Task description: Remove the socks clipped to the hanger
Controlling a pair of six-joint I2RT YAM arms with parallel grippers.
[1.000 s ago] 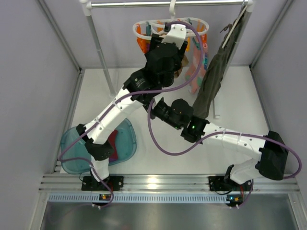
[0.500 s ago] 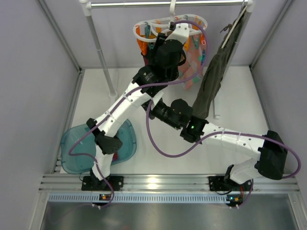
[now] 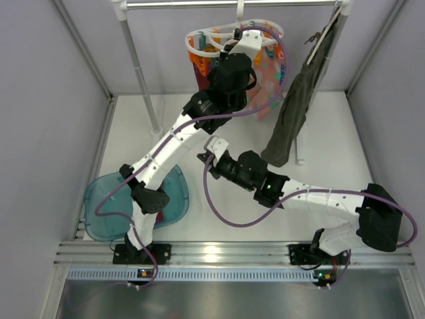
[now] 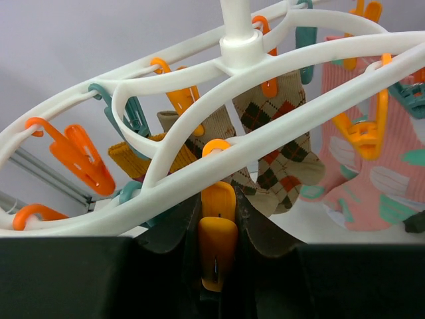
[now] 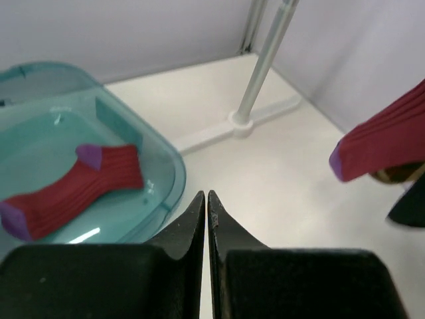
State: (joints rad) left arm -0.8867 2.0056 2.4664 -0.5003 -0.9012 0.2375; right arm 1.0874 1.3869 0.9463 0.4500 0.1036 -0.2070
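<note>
- Four socks, as far as the left wrist view allows a count, hang clipped to the hanger. Two are brown argyle, one is a mustard ribbed sock, and one is a pink sock with teal patches.
- One more, a maroon sock with a purple toe, hangs at the right edge of the right wrist view. What holds it is out of view.
- One maroon sock with purple toe and heel lies flat inside the teal bin.
- One white oval frame makes up the hanger. It is hooked on the rail above the middle of the far edge of the surface.
- At least six orange clips and at least three teal clips show on it; others are partly hidden.
- One left gripper reaches up under the frame, its two fingers pressed against either side of a single orange clip.
- One right gripper hangs low over the middle of the surface. Its two fingers are pressed together with nothing between them, and it points toward the bin.
- One bin in all, sitting at the near left corner of the surface, partly under the left arm.
- One long olive garment hangs from the same rail toward the far right corner, just beside the hanger.
- One upright post carries the rail on the far left.
</note>
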